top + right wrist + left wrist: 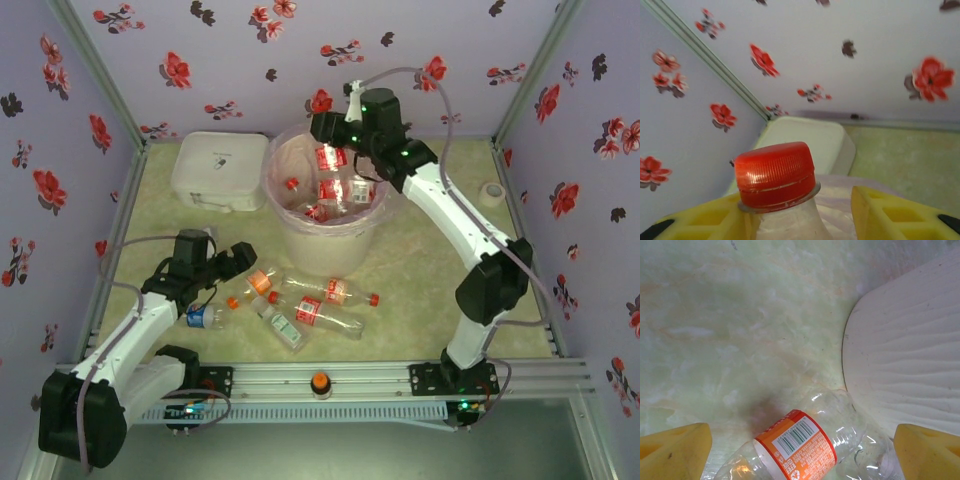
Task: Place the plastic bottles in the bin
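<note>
Landmark: large round white bucket lined with a translucent pink bag, the bin, standing on the pale green marbled bench.
Right jaws: closed on a clear plastic bottle with a red cap and red label, held above the bin's opening, toward its far rim. In the wrist view the red cap stands upright between the yellow fingers.
Inside the bin: several clear red-labelled bottles lie on the pink liner.
Left jaws: wide open and empty, low over the bench at the bin's front left. A clear bottle with an orange label lies on its side between the yellow pads, close to the bin's wall.
In front of the bin: about five loose bottles lie on their sides, near one another.
Left of the bin: white rectangular lidded box; not the target.
Step in hand (judged): dropping the red-capped bottle.
Doing it well: bring the bottle further inward from the far rim, so it is over the middle of the opening. Open the jaws fully in one move, so neither finger drags the neck sideways. Lift straight up, clear of the pink liner.
Next (judged): the left jaws should straddle the orange label band squarely before closing; the smooth body may roll toward the bin.
</note>
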Tool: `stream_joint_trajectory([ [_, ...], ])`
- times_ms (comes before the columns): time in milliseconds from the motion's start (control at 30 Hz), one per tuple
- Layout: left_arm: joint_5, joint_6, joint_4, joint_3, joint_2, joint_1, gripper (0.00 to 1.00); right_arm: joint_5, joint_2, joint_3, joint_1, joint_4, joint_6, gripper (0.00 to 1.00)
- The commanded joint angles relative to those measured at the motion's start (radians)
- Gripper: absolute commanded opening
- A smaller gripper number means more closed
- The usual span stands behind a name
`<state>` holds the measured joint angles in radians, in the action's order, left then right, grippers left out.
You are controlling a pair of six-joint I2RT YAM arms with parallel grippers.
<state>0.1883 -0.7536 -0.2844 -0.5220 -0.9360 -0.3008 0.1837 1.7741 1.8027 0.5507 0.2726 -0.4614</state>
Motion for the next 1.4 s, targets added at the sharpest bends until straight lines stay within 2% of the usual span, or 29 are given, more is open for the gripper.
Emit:
stream_joint_trajectory([
  [0, 0.014, -0.013, 0.002, 0.011, 0.017, 0.009, 0.94, -0.044, 0.031, -0.03, 0.013, 0.034, -0.053, 0.04],
  [100, 0.014, -0.011, 0.001, 0.013, 0.02, 0.008, 0.94, -0.096, 0.021, -0.07, 0.021, 0.044, -0.06, 0.11],
  [233, 0.014, -0.01, 0.001, 0.013, 0.019, 0.01, 0.94, -0.129, -0.013, -0.106, 0.03, 0.04, -0.045, 0.35],
  [433, 0.014, -0.007, 0.007, 0.008, 0.004, 0.01, 0.94, -0.211, -0.064, 0.001, 0.065, 0.184, 0.1, 0.68],
  [500, 0.014, -0.004, 0.008, 0.003, 0.0, 0.01, 0.94, -0.246, -0.075, 0.059, 0.075, 0.26, 0.154, 0.82],
  [600, 0.014, 0.006, 0.004, -0.003, -0.006, 0.011, 0.95, -0.303, -0.089, 0.117, 0.081, 0.362, 0.214, 0.92],
  [667, 0.014, 0.011, 0.0, -0.008, -0.009, 0.011, 0.95, -0.331, -0.102, 0.127, 0.086, 0.409, 0.239, 0.92],
  [733, 0.014, 0.013, 0.0, -0.011, -0.012, 0.012, 0.95, -0.334, -0.109, 0.129, 0.092, 0.45, 0.252, 0.88],
  [933, 0.014, 0.014, 0.003, -0.017, -0.027, 0.012, 0.95, -0.305, -0.088, 0.116, 0.124, 0.578, 0.28, 0.62],
  [1100, 0.014, 0.011, 0.002, -0.017, -0.03, 0.011, 0.95, -0.247, -0.07, 0.035, 0.164, 0.562, 0.264, 0.43],
  [1267, 0.01, 0.025, -0.02, -0.017, -0.033, 0.012, 0.95, -0.23, -0.04, -0.039, 0.189, 0.521, 0.237, 0.36],
  [1367, -0.004, 0.052, -0.057, -0.029, -0.044, 0.012, 0.95, -0.228, -0.032, -0.07, 0.189, 0.486, 0.22, 0.36],
])
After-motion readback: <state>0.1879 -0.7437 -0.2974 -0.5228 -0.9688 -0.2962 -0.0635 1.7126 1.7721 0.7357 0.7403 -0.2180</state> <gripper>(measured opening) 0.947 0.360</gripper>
